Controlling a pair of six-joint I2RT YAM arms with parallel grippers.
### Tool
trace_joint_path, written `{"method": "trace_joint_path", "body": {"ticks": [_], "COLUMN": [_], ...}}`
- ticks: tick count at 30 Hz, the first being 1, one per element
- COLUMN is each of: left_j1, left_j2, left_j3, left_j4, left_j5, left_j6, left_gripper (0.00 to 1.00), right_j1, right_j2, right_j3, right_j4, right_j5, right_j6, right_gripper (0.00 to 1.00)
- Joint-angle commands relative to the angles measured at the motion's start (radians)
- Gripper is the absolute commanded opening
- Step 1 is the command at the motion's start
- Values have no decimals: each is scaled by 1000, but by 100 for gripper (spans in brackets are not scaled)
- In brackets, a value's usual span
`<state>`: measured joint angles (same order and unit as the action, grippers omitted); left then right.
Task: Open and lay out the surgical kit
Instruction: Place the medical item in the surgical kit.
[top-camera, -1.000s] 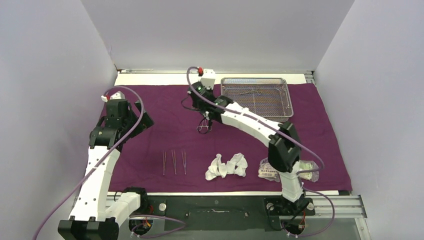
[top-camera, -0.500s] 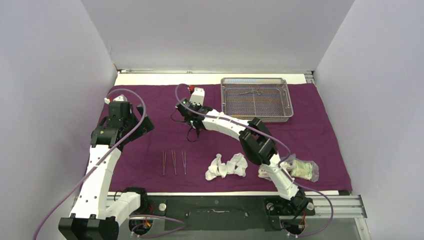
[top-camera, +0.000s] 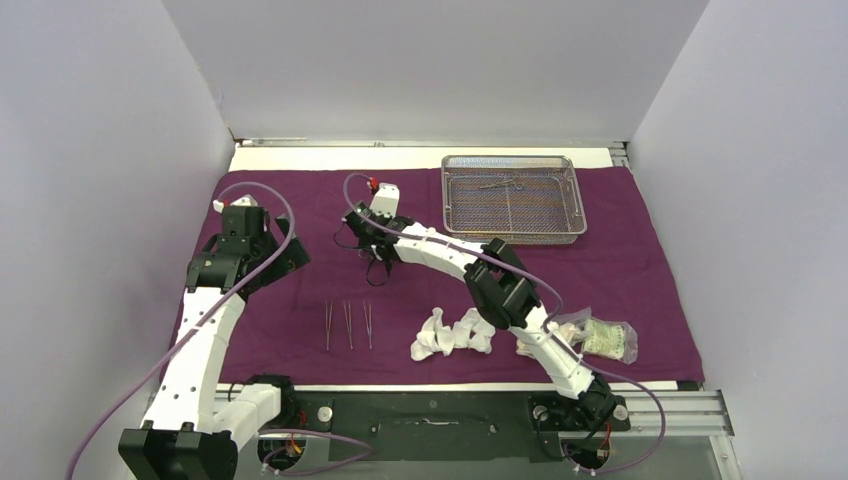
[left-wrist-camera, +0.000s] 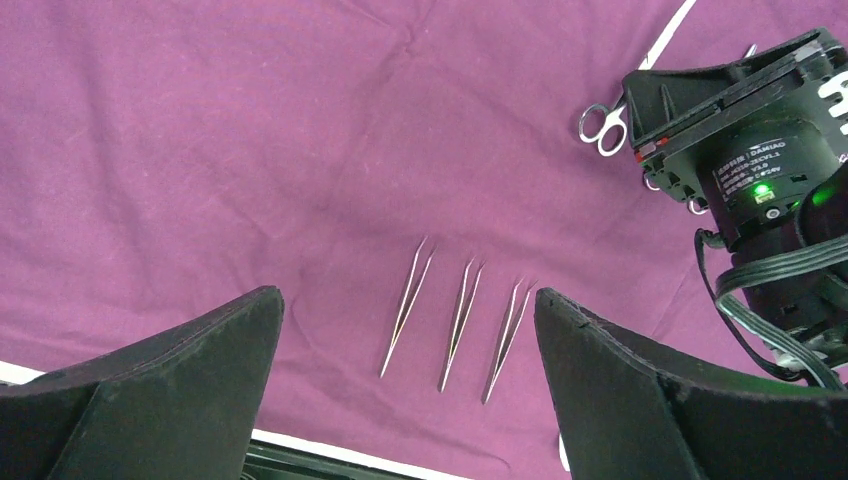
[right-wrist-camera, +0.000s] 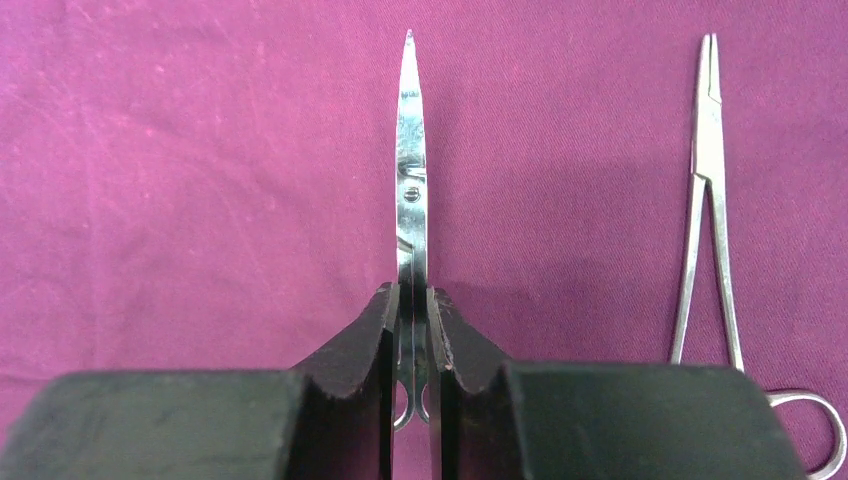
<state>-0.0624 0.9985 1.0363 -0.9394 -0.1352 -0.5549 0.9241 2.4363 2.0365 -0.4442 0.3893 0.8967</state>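
A: Three tweezers (left-wrist-camera: 460, 325) lie in a parallel row on the purple cloth (top-camera: 650, 270). Sorting by type?

B: Looks so. The right gripper (right-wrist-camera: 413, 300) is pinched tight on the shanks of closed scissors (right-wrist-camera: 410, 150), tip forward, just beside a forceps (right-wrist-camera: 705, 200) lying flat. I judge it is lining them up.

A: Left gripper (left-wrist-camera: 405, 300)?

B: Spread wide and empty above the tweezers, seemingly waiting. The mesh tray (top-camera: 447, 200) sits far right, something small inside. Gauze wads (top-camera: 455, 333) and packets (top-camera: 600, 338) sit at the near edge.
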Motion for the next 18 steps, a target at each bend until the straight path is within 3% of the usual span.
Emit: {"method": "trace_joint_path", "body": {"ticks": [1,5,11,18], "left_j1": [9,9,10,12], "left_j2": [-16,-10,-7,-6], "left_j3": [-2,-5,2,17], "left_j4": [16,13,10,1], "left_j5": [-32,-38,-40,-55], "left_j6": [8,8,9,19], "left_gripper": [94,95,95,95], "right_j1": [5,5,-1,-22], "right_j2": [4,30,41,-58], "right_j3": [39,74,101,107], "right_j4": [-26,-54,-50,-11], "right_j5": [6,-3,-36,-52], "right_j6": [37,35,23,-12], "right_gripper": [8,11,29,40]}}
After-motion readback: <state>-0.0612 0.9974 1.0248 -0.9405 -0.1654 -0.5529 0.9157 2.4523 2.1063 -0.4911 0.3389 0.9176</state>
